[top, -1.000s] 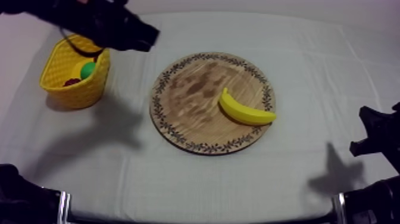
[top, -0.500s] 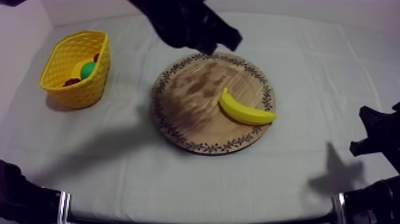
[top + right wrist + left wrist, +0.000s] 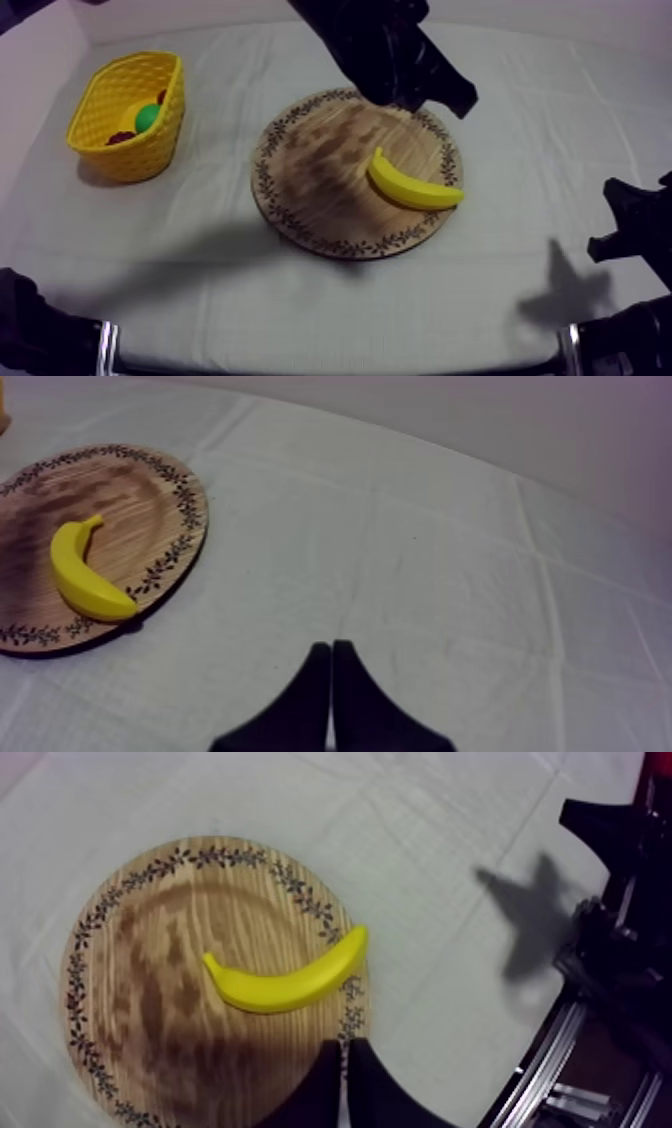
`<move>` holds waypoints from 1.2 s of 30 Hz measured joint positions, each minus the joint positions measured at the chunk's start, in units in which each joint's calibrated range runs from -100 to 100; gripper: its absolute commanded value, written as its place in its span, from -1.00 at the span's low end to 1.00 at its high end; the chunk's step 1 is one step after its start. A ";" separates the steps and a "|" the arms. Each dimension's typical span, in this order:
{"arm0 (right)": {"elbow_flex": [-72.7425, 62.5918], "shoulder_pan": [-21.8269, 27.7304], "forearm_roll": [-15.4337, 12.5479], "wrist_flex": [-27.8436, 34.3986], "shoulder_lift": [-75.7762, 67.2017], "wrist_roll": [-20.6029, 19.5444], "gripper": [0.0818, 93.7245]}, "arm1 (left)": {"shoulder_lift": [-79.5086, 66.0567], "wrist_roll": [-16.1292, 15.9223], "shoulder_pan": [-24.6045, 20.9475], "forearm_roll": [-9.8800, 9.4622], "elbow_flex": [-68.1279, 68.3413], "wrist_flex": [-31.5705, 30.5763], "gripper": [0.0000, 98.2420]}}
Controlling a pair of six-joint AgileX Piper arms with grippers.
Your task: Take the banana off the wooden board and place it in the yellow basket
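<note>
On the right half of the wooden board point(image 3: 320, 170) lies the banana point(image 3: 412, 187), a smooth yellow curve resting flat, well apart from the yellow basket point(image 3: 128, 152). Your left tool point(image 3: 343, 1045) hovers over the board's far rim, closed tight on nothing; the right tool point(image 3: 331, 646) sits likewise closed over bare table point(image 3: 450, 556). Descend unopened and you will likely shove the banana across the wood, and its rounded skin could squirt from an off-centre pinch.

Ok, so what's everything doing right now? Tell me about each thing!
banana: lying on the wooden board, not held.
wooden board: flat on the cloth, banana on it.
yellow basket: upright, toy fruit inside.
left gripper: shut on nothing, above the board near the banana.
right gripper: shut on nothing, over the cloth beside the board.
</note>
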 measured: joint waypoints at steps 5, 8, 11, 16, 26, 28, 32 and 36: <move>0.00 0.00 0.00 0.00 0.00 0.00 -0.99 | 2.79 -2.14 0.96 0.54 -2.25 0.69 -1.00; 0.00 0.00 0.00 0.00 0.00 0.00 -0.99 | 3.53 -5.25 1.12 1.24 -2.09 1.13 -1.00; 0.00 0.00 0.00 0.00 0.00 0.00 -0.99 | 3.60 -9.58 1.15 2.32 -1.61 2.80 -1.00; 0.00 0.00 0.00 0.00 0.00 0.00 -0.99 | 3.89 -18.31 1.27 1.63 -1.68 7.41 -1.00; 0.00 0.00 0.00 0.00 0.00 0.00 -0.99 | 4.87 -32.23 2.26 -3.28 -6.40 9.18 -0.87; 0.00 0.00 0.00 0.00 0.00 0.00 -0.99 | 5.31 -33.42 2.26 -3.61 -7.33 9.26 -0.82; 0.00 0.00 0.00 0.00 0.00 0.00 -0.99 | 6.38 -33.63 2.32 -3.78 -7.71 9.77 -0.66; 0.00 0.00 0.00 0.00 0.00 0.00 -0.99 | 7.41 -32.27 2.32 -3.78 -7.87 9.77 -0.58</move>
